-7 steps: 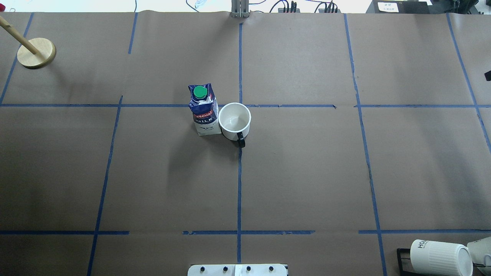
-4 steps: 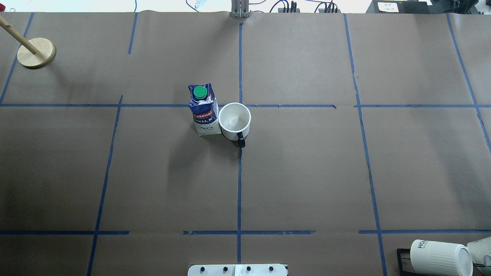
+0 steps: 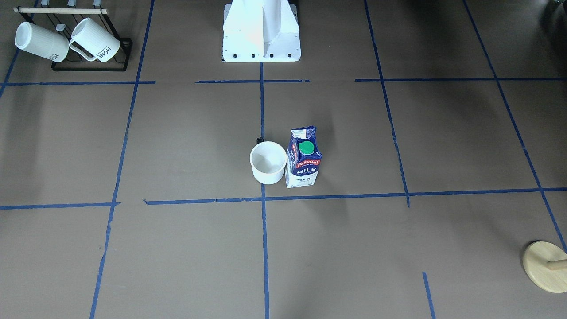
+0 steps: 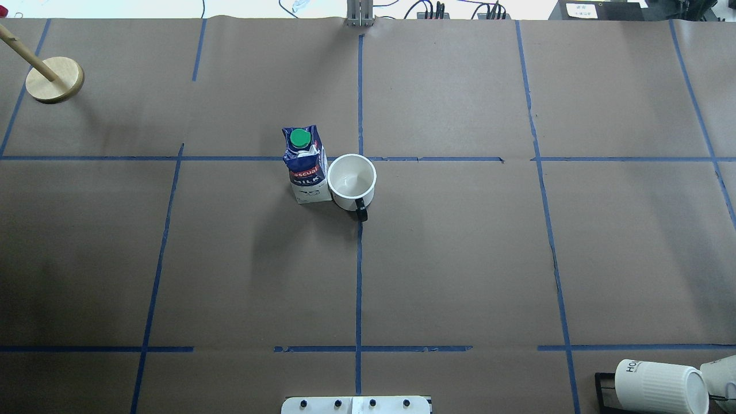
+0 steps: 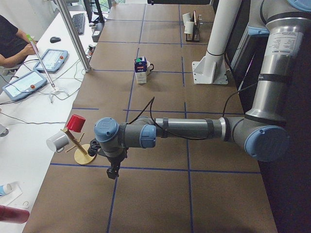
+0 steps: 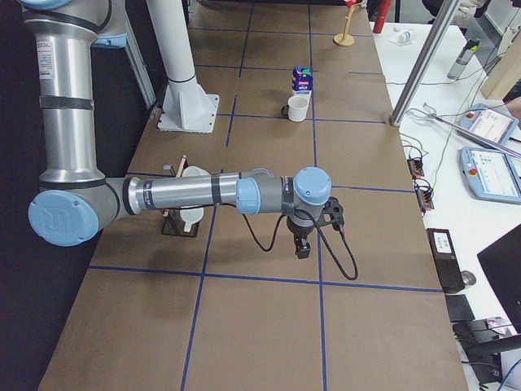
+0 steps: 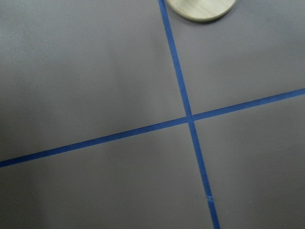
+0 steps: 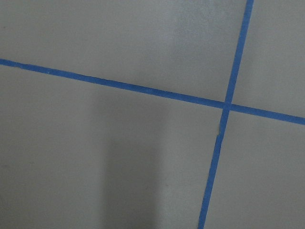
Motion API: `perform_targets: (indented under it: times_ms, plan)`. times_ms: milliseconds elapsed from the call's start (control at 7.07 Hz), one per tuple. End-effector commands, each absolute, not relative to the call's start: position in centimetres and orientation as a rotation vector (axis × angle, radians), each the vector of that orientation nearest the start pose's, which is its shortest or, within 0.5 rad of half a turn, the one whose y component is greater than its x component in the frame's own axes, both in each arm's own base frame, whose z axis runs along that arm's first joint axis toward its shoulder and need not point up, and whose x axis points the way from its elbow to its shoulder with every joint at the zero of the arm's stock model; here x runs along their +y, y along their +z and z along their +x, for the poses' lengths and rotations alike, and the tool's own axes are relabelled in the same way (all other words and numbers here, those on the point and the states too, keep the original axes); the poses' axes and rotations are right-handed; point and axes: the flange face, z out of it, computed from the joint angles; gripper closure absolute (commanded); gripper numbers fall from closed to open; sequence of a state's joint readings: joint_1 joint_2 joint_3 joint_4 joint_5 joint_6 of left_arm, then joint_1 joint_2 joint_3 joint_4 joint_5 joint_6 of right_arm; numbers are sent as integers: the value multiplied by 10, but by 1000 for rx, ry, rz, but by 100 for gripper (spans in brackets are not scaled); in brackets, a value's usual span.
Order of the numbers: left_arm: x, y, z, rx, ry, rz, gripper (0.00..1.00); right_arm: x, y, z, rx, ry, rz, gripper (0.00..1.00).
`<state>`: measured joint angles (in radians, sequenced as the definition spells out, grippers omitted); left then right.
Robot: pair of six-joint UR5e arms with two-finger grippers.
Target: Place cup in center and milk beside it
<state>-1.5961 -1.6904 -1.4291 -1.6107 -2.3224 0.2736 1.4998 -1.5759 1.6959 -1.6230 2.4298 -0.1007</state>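
Observation:
The white cup (image 4: 352, 181) with a black handle stands upright on the brown table, on the blue tape line just on the robot's side of the centre cross (image 4: 360, 158). Its smiley face is not visible. The blue and white milk carton (image 4: 306, 167) with a green cap stands upright, touching the cup's side. Both also show in the front view: cup (image 3: 267, 162), milk (image 3: 303, 158). My left gripper (image 5: 112, 171) hangs over the table's left end, far from both. My right gripper (image 6: 302, 248) hangs over the right end. I cannot tell whether either is open or shut.
A wooden stand (image 4: 54, 79) is at the far left corner, holding a red and a white cup (image 5: 68, 131). A black rack with ribbed "HOME" mugs (image 3: 66, 40) sits at the near right. The robot's white base (image 3: 261, 31) is at the near edge. Operators sit beyond the far edge.

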Motion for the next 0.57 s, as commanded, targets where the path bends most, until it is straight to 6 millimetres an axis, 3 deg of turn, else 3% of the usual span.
perform_targets:
  times_ms: [0,425]
  plan:
    - [-540,667,-79,738,254,159,0,-491,599,23,-862,-187,75,0]
    - [-540,658,-78,736,270,176,0,-493,596,22,-867,-193,83,0]
